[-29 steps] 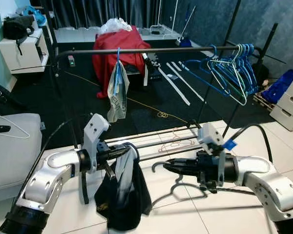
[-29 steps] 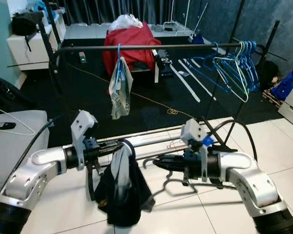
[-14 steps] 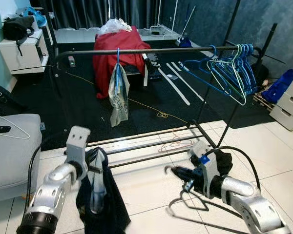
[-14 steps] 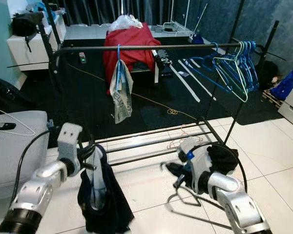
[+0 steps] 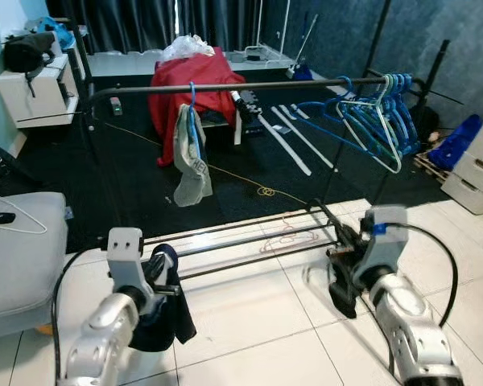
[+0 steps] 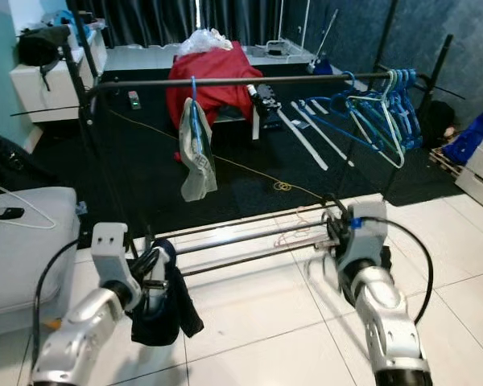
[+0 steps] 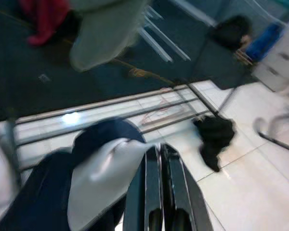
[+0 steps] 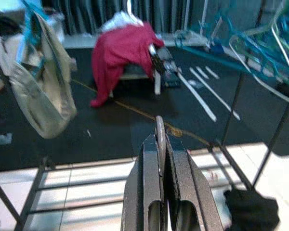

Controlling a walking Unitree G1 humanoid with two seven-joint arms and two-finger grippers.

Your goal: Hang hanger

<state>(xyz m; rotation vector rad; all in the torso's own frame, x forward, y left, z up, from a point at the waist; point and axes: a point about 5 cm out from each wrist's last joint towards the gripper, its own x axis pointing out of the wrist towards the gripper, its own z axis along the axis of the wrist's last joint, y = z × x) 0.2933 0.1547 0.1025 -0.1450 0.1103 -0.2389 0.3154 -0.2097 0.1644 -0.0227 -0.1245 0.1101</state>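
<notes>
Rail: black clothes rail (image 5: 249, 84) across the far part of the head views, over dark flooring.
Hung items: pale garment on a blue hanger (image 5: 191, 153) toward the rail's left end; bunch of blue and green hangers (image 5: 378, 112) at its right end.
Behind the rail: red cloth (image 5: 185, 84) draped over furniture.
Left edge: grey seat (image 5: 20, 249) with a white wire hanger lying on it.
Rack base: low metal bars (image 5: 241, 245) on white tiles, between the two arms.
Left arm: silver, low at the left, with the left gripper (image 5: 163, 269) at a dark garment (image 5: 165, 310) that hangs from it — fingers visible against the cloth in the head views.
Right arm: silver, at the right, wrist raised, right gripper (image 5: 344, 251) beside the rack's right foot; black cloth (image 5: 342, 296) on the tiles just under it.

Left wrist view: left gripper (image 7: 159, 192) with its two black fingers (image 7: 149, 187) pressed together, a thin slit between them; whether anything is pinched cannot be told.
Beside those fingers: dark garment with pale lining (image 7: 86, 183) bunched up against them.
Farther along: rack bars, black cloth on the tiles.

Right wrist view: right gripper (image 8: 160, 178) squeezed on a thin metal wire (image 8: 159, 139) — the hanger's, standing up from between the fingers (image 8: 147, 187).
Background there: pale garment, red cloth, blue hangers, all blurred.
</notes>
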